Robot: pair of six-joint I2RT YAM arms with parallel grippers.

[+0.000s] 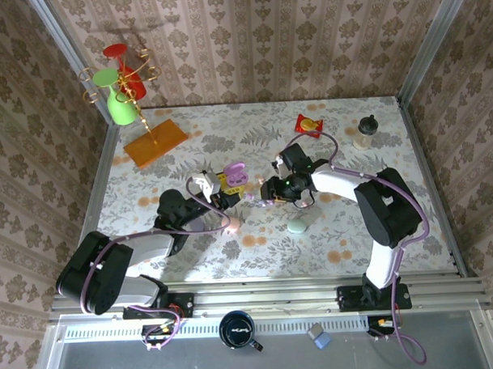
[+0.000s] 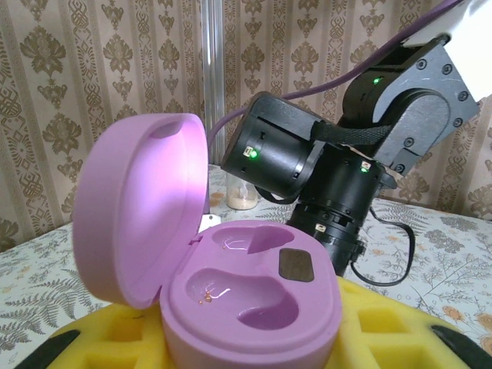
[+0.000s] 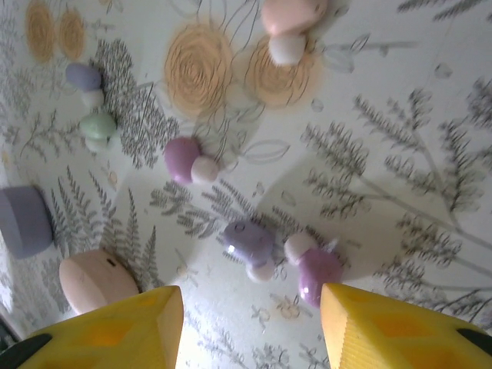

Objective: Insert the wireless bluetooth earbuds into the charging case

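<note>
Covering the work surface, a floral cloth is seen on the table (image 1: 411, 252), which is walled in by patterned wallpaper. The left arm (image 1: 127, 257) is bent low and reaches toward the table's middle. The right arm (image 1: 377, 200) is folded at the elbow and stretched leftward to meet it. An orange board (image 1: 154, 143) carrying a wire stand is set at the far left. A red packet (image 1: 309, 126) lies at the far side, its print too small to be read.

The left gripper (image 2: 246, 350) is clamped on the charging case (image 2: 254, 307), which is gripped at its base between yellow fingers (image 2: 384, 330). The case is purple. Its lid (image 2: 138, 223) is swung open and stands upright, and both moulded wells are turned upward, with gold contacts showing in them.

The right gripper (image 3: 254, 330) is held above the table with its yellow fingers (image 3: 115, 334) spread apart, and nothing is gripped between them. The wireless bluetooth earbuds (image 3: 250, 242) are scattered on the cloth below it. A lavender bud and a purple bud (image 3: 319, 273) lie just beyond the gap between the fingers. Another purple bud (image 3: 184, 160), a mint bud (image 3: 98, 127) and a pink bud (image 3: 288, 15) lie farther off. A closed pink case (image 3: 96, 280) is lying next to the finger at the left of that view.
</note>
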